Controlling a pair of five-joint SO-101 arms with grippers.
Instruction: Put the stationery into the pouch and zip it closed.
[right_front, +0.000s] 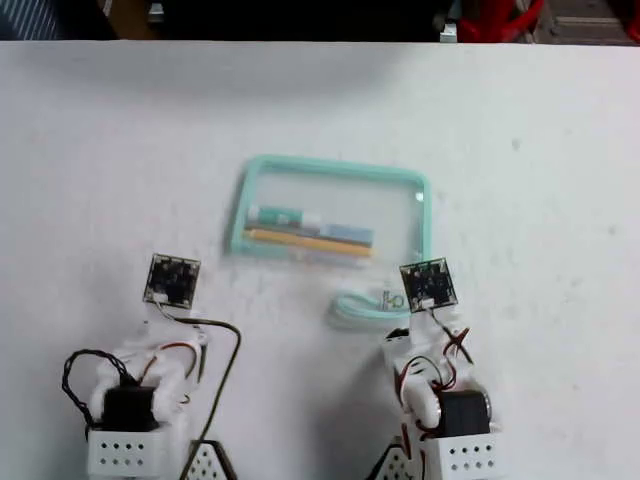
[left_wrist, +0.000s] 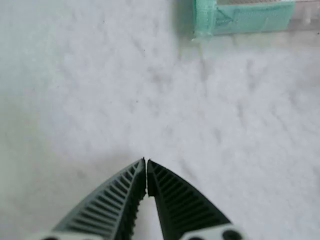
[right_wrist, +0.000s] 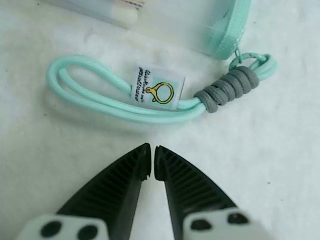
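clear mint-edged pouch (right_front: 335, 168) sitting well apart from the edges of the white worktop (right_front: 520, 120), stationery (right_front: 310, 236) inside, left tool (left_wrist: 146, 172) and right tool (right_wrist: 152, 160) both pinched together

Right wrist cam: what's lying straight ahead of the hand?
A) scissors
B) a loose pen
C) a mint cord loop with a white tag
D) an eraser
C: the mint cord loop with its white tag lies on the table just ahead of the shut right hand, ringed to the pouch corner.
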